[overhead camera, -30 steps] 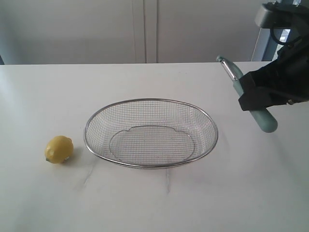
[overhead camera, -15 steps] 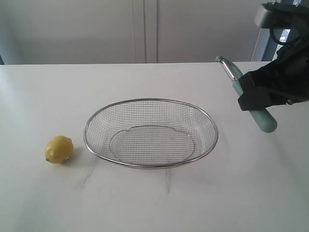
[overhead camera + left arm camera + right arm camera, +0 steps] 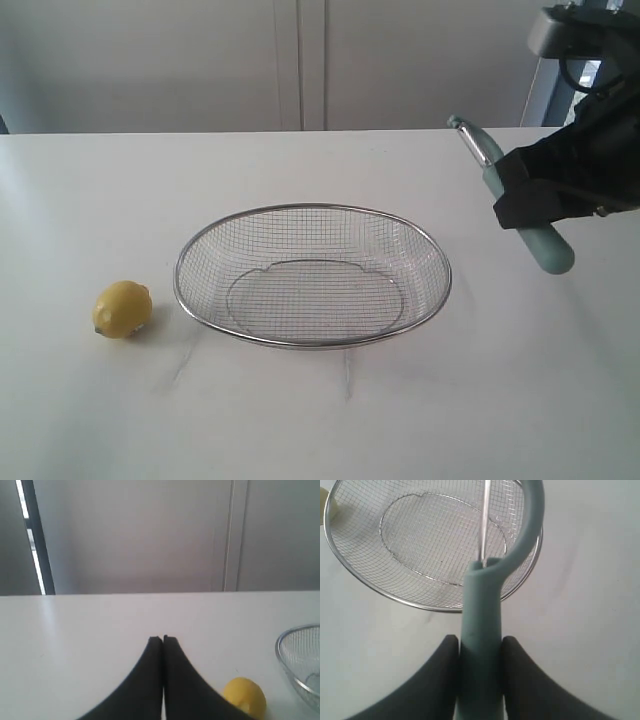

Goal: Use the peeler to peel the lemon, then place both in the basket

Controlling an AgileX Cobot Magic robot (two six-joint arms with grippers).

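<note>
Lemon (image 3: 245, 698) lies near the left claw (image 3: 163, 640), pressed together; right claw (image 3: 480, 641), pinching the peeler (image 3: 483, 600), sits across the basket (image 3: 400, 240).

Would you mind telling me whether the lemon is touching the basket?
Apart. The exterior view shows a strip of bare table between the lemon and the rim of the basket.

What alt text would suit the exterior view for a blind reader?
A black right gripper holds a teal peeler aloft, right of an empty wire basket on a white table; a lemon lies left of the basket.
</note>
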